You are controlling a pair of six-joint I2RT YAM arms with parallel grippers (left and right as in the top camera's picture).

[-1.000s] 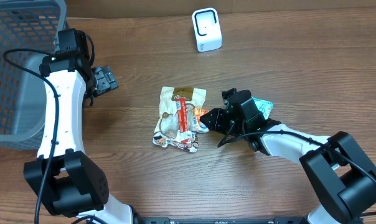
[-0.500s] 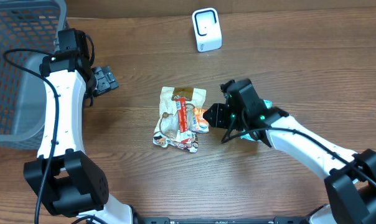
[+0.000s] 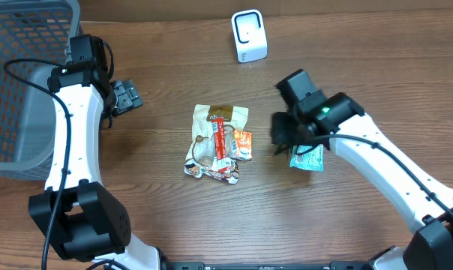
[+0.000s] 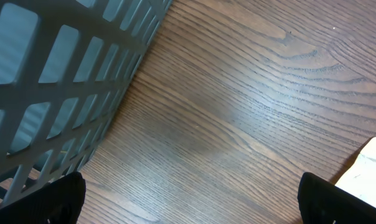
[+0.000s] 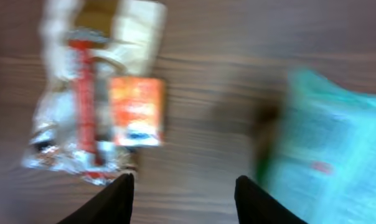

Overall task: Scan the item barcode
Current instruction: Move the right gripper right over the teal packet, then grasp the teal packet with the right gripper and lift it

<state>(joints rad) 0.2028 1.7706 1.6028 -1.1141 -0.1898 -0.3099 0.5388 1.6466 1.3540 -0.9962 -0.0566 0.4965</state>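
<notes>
The right fingers (image 5: 116, 202) stand apart with only bare wooden counter (image 3: 346, 60) between them, so they grip nothing. The left fingers (image 4: 57, 199) are spread wide and also empty.

The white box-shaped scanner (image 3: 249, 35) stands at the far side of the counter. On the robot's side of the scanner, almost straight in line with it, lies the small orange rectangular packet (image 3: 243, 144). The teal foil packet is probably the item to scan, though the orange packet could be meant instead. The orange packet lies flat, touching the edge of a crumpled pile of clear and tan snack wrappers (image 3: 211, 142). Its long axis points roughly toward the scanner.

The right fingers hover on the same side of the scanner, shifted to the robot's right. The orange packet lies to their left and the teal packet just beside them on their right. The right wrist view is blurred, but it shows the orange packet (image 5: 137, 111) ahead and slightly left of the gap between the fingers.

The left fingers sit well to the scanner's left, near the grey plastic mesh basket (image 3: 16, 90), so the right arm is clearly nearer. Its likely next move is to shift right and close on the teal packet.
</notes>
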